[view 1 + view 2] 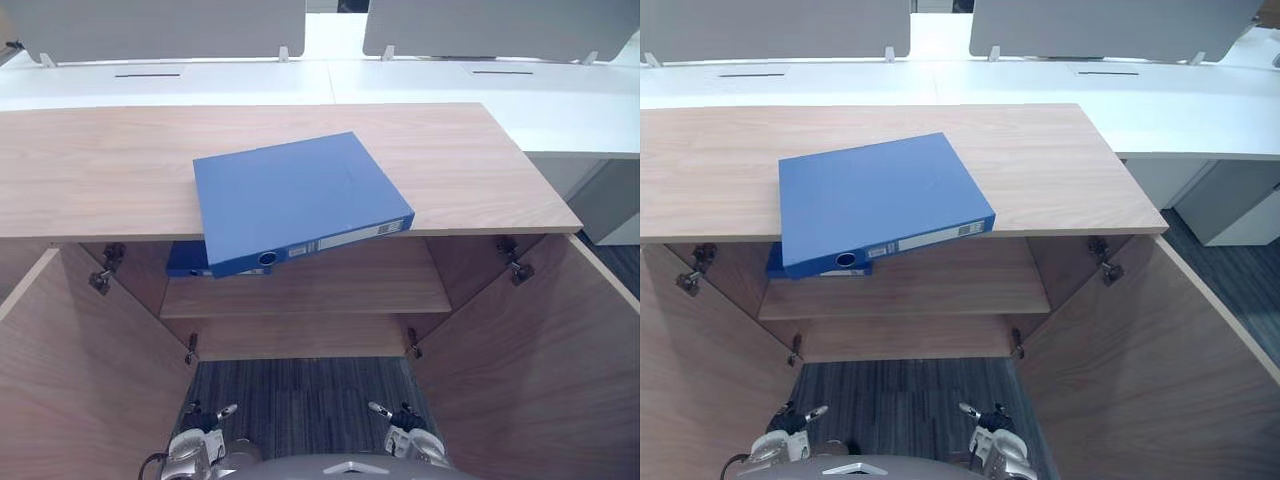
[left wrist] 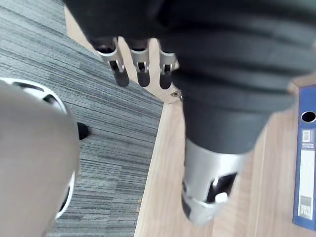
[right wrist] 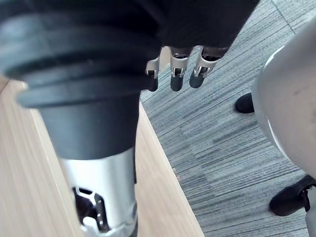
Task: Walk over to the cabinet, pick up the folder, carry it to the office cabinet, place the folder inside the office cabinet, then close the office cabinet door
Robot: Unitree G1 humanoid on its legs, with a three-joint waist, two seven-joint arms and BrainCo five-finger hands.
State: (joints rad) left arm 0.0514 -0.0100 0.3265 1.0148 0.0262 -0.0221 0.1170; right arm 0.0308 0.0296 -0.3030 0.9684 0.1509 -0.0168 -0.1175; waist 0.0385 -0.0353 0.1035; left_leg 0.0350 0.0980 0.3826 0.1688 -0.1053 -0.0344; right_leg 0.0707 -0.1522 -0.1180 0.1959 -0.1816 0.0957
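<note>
I see the folder [image 1: 300, 200] lying flat on the cabinet [image 1: 90, 160] top, spine overhanging the front edge above the open doors [image 1: 90, 380]. My left hand [image 2: 141, 69] and right hand [image 3: 177, 74] hang low over the carpet [image 1: 300, 400], fingers loosely straight, holding nothing

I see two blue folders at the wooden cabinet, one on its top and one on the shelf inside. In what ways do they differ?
The upper folder lies on the cabinet top, overhanging its front edge; the lower folder lies on the shelf inside. The upper folder shows whole; the lower folder is mostly hidden beneath it and in shadow. Both are blue and lie flat.
</note>
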